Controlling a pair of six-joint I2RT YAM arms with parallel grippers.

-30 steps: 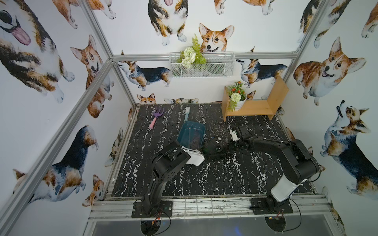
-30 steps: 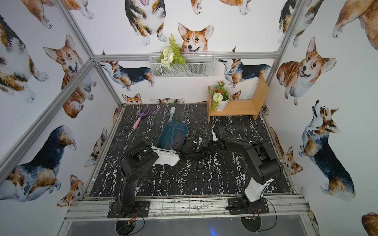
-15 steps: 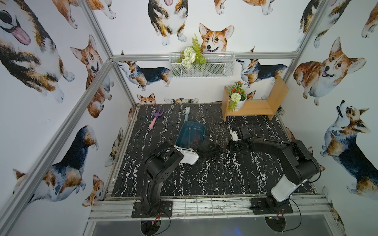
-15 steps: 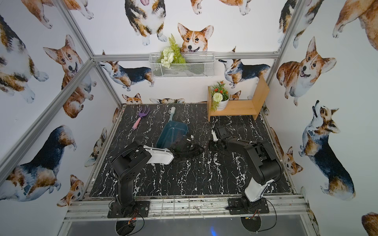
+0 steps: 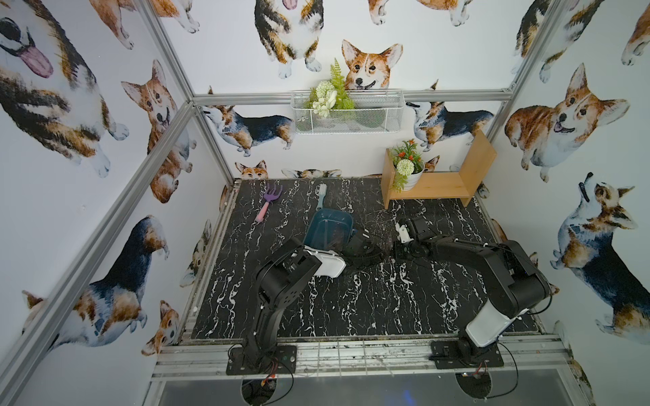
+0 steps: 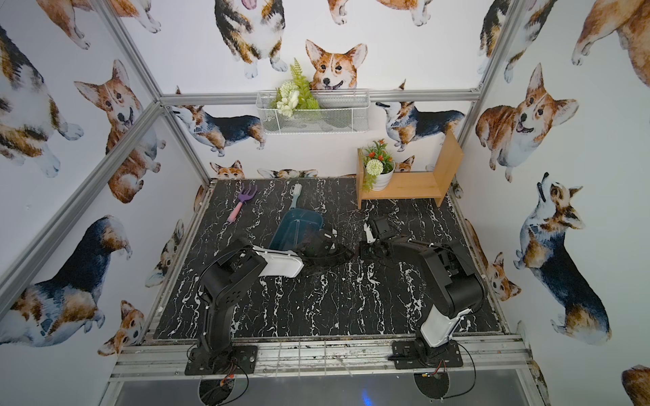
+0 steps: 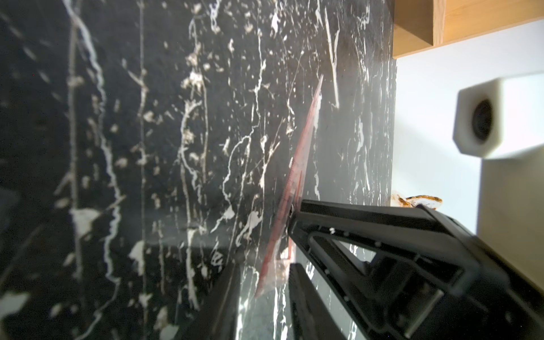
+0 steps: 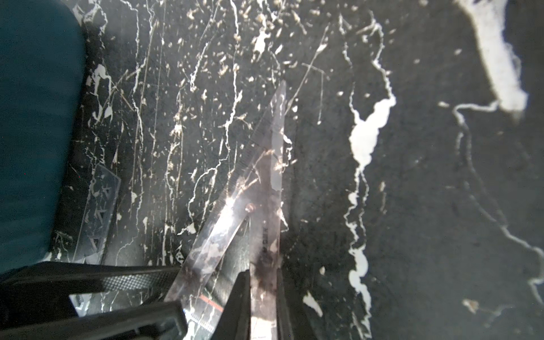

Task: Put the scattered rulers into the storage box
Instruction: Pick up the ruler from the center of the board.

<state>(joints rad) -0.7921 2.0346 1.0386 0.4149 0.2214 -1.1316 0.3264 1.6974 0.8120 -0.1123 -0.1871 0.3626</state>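
Note:
The teal storage box (image 5: 329, 228) (image 6: 295, 228) sits mid-table, and its wall (image 8: 29, 117) shows in the right wrist view. Just right of it the two grippers meet tip to tip. My right gripper (image 8: 265, 294) (image 5: 397, 251) is shut on a see-through ruler (image 8: 273, 182), which looks reddish edge-on (image 7: 303, 153) in the left wrist view. My left gripper (image 7: 262, 294) (image 5: 373, 247) has its jaws apart around that ruler's near end, with a gap on one side. A clear ruler (image 8: 100, 206) lies flat on the table beside the box. Another side of the held ruler slants away from the held one.
A purple-and-pink rake (image 5: 269, 200) and a pale green brush (image 5: 320, 197) lie at the back left. A wooden shelf (image 5: 439, 182) with a potted plant (image 5: 408, 172) stands at the back right. A white wire basket (image 5: 346, 112) hangs on the back wall.
The left arm's elbow has drawn a little to the left while its gripper stays beside the right gripper. The right arm has held still.

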